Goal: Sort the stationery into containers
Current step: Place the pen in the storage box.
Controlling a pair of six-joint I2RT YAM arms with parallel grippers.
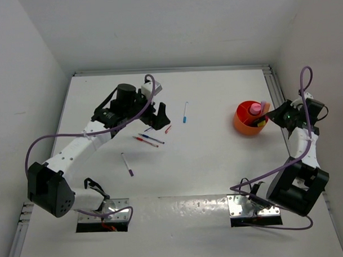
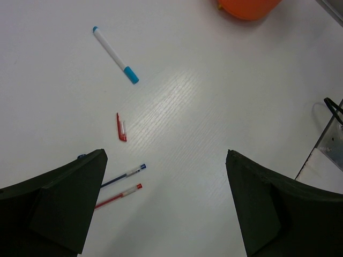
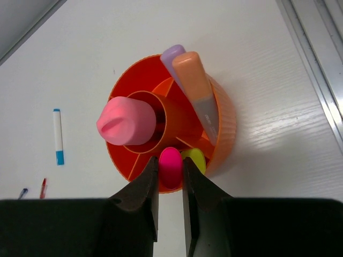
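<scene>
The orange bowl (image 1: 242,126) (image 3: 228,123) stands at the right and holds a pink-capped bottle (image 3: 128,122), a lilac marker (image 3: 171,56), an orange-grey marker (image 3: 199,91) and a yellow marker (image 3: 195,159). My right gripper (image 3: 170,163) is shut on a pink marker (image 3: 171,167) standing upright over the bowl's near compartment. My left gripper (image 2: 166,155) hangs open above bare table, nothing between its fingers. By its left finger lie a blue pen (image 2: 124,175) and a red pen (image 2: 119,196). Farther off lie a short red piece (image 2: 121,127) and a white marker with blue cap (image 2: 114,54). A purple pen (image 1: 127,164) lies nearer the left arm.
A metal rail (image 1: 274,91) runs along the table's right edge just beyond the bowl. White walls close in the back and both sides. Two metal mounting plates (image 1: 250,206) sit at the near edge.
</scene>
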